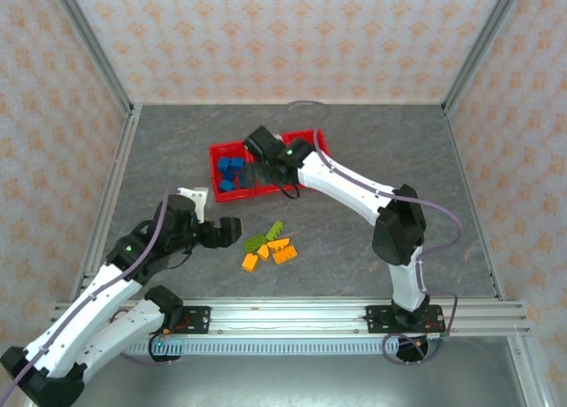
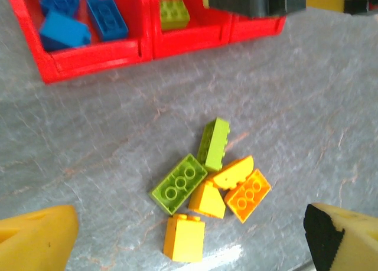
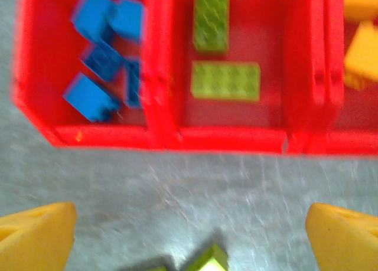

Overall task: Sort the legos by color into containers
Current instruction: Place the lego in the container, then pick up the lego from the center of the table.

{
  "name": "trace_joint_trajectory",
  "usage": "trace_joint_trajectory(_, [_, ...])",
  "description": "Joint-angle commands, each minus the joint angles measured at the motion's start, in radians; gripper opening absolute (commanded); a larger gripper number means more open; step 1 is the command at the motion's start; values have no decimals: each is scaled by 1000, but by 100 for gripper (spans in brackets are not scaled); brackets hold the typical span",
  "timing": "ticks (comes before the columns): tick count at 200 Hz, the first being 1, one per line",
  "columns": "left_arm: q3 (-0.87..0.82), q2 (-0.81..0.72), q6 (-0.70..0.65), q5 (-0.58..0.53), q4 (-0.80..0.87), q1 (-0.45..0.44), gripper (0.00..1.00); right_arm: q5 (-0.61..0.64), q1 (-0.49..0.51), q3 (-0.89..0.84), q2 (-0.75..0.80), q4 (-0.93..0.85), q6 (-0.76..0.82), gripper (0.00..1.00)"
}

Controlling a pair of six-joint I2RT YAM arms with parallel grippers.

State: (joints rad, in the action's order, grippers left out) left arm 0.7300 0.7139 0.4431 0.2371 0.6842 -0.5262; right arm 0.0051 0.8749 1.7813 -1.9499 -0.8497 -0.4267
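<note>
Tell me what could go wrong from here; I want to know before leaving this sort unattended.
1. The loose legos lie bunched and touching, green against orange, so the open left gripper may pinch two colours or scatter neighbours.
2. The right gripper hangs open by the containers; a left-arm drop-off there could clash with it.

Bright even light, right wrist view motion-blurred

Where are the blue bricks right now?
In the top view the blue bricks lie in the leftmost red bin, beside the middle bin with two lime green bricks.
</note>
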Motion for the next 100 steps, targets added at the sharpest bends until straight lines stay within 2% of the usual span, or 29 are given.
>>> trace_joint_trajectory(1, [-6, 40, -31, 44, -13, -18, 99, 32, 22, -149, 102, 70, -129, 97])
trace_joint_trajectory(38, [-6, 84, -35, 51, -12, -25, 99, 11, 34, -317, 128, 114, -219, 93])
trace_joint_trajectory(100, [-6, 78, -32, 49, -14, -25, 99, -31, 54, -341, 53, 140, -223, 87])
